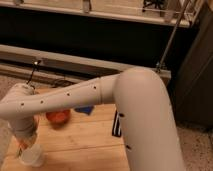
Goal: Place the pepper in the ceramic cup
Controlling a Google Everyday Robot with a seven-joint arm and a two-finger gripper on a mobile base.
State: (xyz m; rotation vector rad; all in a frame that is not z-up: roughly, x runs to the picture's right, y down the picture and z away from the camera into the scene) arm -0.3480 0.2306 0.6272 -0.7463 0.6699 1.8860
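Note:
My gripper (24, 144) hangs at the left end of the white arm, directly over the ceramic cup (32, 158), a small white round cup at the table's front left corner. A small orange piece, part of the gripper (21, 146), shows above its fingertips, just above the cup's rim, and the gripper is shut on the pepper. The arm hides the pepper and the cup's far side.
A red-orange bowl (58, 117) sits on the wooden table (85, 145) behind the cup. A flat blue object (85, 109) lies to its right. A black strip (117, 125) lies near the table's right edge. The arm's large white body fills the right side.

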